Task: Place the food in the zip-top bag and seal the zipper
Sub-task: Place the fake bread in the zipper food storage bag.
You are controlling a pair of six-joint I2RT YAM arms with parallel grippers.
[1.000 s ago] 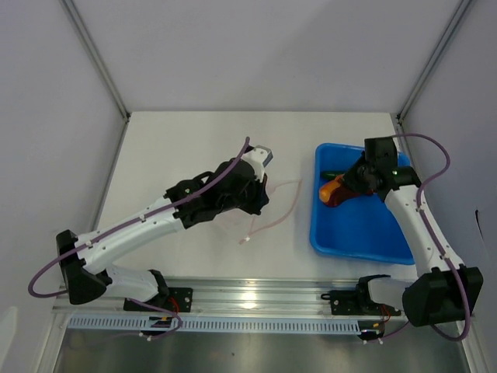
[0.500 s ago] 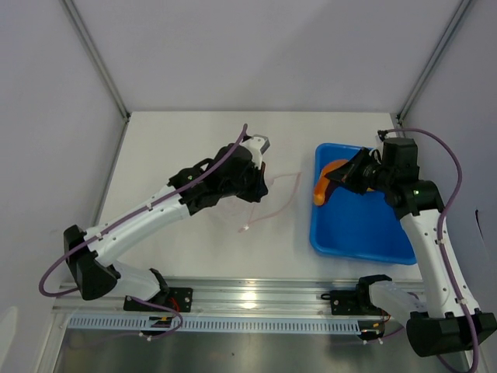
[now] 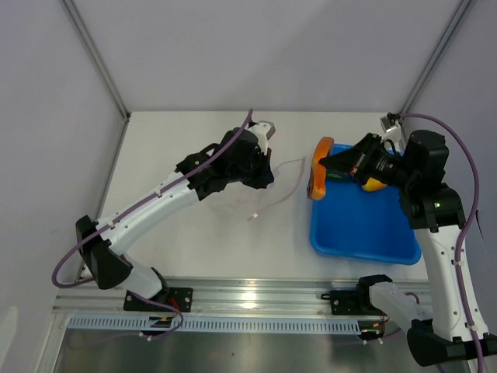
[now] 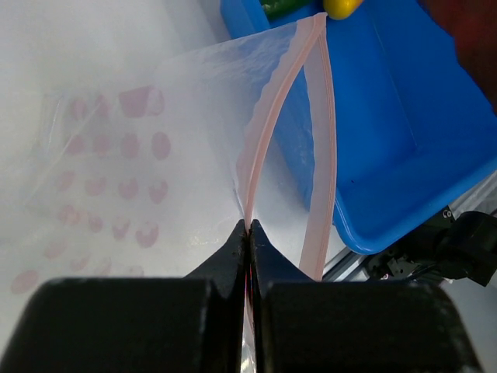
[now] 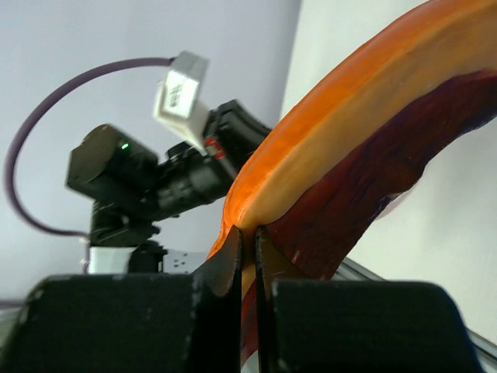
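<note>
My left gripper (image 4: 248,229) is pinched tight on the zipper (image 4: 268,132), holding up one lip of the bag (image 4: 116,155). The bag sits at the middle of the table (image 3: 178,140), its mouth gaping toward the tray (image 3: 365,233). My right gripper (image 5: 248,233) is clamped on the red-brown piece (image 3: 318,167), above the tray's left edge. The cucumber (image 4: 279,6) and yellow piece (image 4: 342,6) lie at the tray's far end.

Dotted clear bag (image 4: 116,151) gaping, red-brown piece (image 3: 318,168) aloft

Open table gap between zip-top bag (image 3: 256,203) and blue tray (image 3: 365,229), held food piece (image 3: 318,175) overhanging tray's left rim
</note>
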